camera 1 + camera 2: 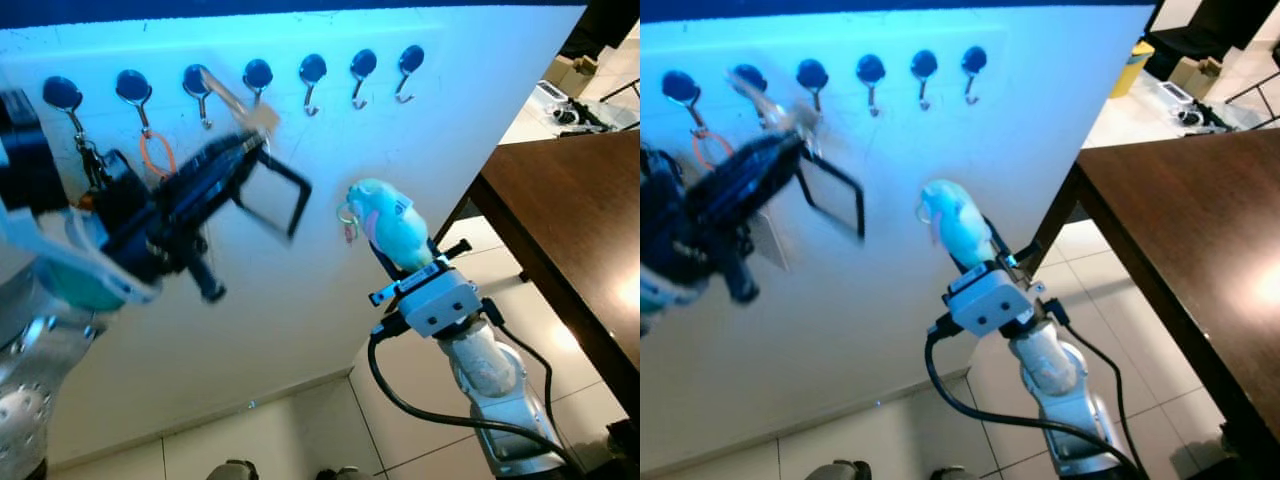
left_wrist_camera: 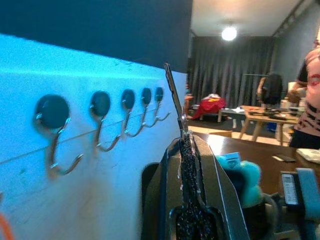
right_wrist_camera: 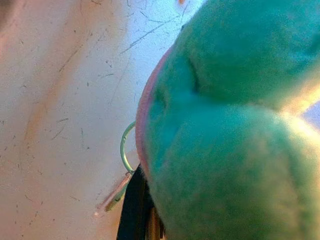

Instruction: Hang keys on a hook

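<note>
We count seven hooks (image 1: 258,77); our left gripper (image 1: 255,135) clenches one key (image 1: 230,97) pointing up toward them, our right gripper (image 1: 395,250) grasps one plush keychain (image 1: 388,224).

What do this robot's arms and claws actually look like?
Both arms are silvery metal. The right arm has a pale boxy wrist block and a looping black cable. The left gripper has long black fingers on a dark, teal-edged wrist.

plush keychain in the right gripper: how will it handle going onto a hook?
The plush keychain looks soft, so it probably squashes in the right gripper. Its ring is thin and dangles free, so it likely swings. Probably light for its bulk.
</note>
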Robot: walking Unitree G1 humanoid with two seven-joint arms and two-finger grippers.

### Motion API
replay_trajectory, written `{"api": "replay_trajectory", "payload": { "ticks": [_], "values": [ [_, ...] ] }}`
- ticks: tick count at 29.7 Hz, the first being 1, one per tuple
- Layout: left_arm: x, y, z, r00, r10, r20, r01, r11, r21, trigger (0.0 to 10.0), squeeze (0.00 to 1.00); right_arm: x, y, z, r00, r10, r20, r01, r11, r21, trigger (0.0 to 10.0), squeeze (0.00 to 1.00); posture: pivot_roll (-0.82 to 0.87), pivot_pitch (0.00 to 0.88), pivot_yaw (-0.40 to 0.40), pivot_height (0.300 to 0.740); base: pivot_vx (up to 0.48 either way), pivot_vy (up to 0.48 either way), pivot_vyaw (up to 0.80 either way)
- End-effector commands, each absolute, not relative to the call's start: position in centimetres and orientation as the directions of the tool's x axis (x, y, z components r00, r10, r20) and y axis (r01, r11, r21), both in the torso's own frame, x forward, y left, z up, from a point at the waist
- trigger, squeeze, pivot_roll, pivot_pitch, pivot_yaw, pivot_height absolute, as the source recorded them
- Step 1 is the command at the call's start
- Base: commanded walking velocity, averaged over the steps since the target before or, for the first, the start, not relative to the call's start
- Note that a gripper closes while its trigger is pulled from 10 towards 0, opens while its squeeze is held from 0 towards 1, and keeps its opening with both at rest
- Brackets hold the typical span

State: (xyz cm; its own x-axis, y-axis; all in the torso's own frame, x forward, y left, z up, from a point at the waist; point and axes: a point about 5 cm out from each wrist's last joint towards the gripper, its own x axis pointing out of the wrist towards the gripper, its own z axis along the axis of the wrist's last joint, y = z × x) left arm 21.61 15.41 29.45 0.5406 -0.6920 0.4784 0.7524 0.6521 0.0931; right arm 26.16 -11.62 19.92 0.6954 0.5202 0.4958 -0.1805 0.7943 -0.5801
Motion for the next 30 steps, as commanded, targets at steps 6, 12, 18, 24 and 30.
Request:
{"api": "replay_trajectory", "payload": {
  "ticks": [6, 12, 18, 24, 30],
  "values": [
    [22.2, 16.0, 30.1, 0.592, -0.629, 0.504, 0.69, 0.719, 0.085, 10.0, 0.0, 26.3, -11.3, 19.6, 0.698, 0.528, 0.484, -0.199, 0.792, -0.577, 10.0, 0.0, 0.07, 0.071, 0.026, 0.74, 0.0, 0.0, 0.0],
    [22.9, 16.6, 30.1, 0.631, -0.586, 0.508, 0.648, 0.758, 0.071, 10.0, 0.0, 26.3, -11.4, 19.6, 0.7, 0.525, 0.484, -0.195, 0.793, -0.578, 10.0, 0.0, 0.07, 0.071, 0.027, 0.74, 0.0, 0.0, 0.0],
    [22.9, 16.9, 29.9, 0.64, -0.586, 0.497, 0.645, 0.761, 0.067, 10.0, 0.0, 26.2, -11.5, 19.6, 0.702, 0.522, 0.484, -0.193, 0.793, -0.577, 10.0, 0.0, 0.06, 0.073, 0.028, 0.74, 0.0, 0.0, 0.0],
    [23.2, 17.6, 29.9, 0.673, -0.539, 0.507, 0.605, 0.795, 0.042, 10.0, 0.0, 26.2, -11.6, 19.7, 0.702, 0.524, 0.483, -0.193, 0.793, -0.578, 10.0, 0.0, 0.06, 0.073, 0.026, 0.74, 0.0, 0.0, 0.0],
    [23.3, 18.3, 29.7, 0.699, -0.507, 0.503, 0.574, 0.818, 0.027, 10.0, 0.0, 26.2, -11.5, 19.7, 0.7, 0.526, 0.483, -0.195, 0.792, -0.579, 10.0, 0.0, 0.06, 0.073, 0.023, 0.74, 0.0, 0.0, 0.0]
  ]
}}
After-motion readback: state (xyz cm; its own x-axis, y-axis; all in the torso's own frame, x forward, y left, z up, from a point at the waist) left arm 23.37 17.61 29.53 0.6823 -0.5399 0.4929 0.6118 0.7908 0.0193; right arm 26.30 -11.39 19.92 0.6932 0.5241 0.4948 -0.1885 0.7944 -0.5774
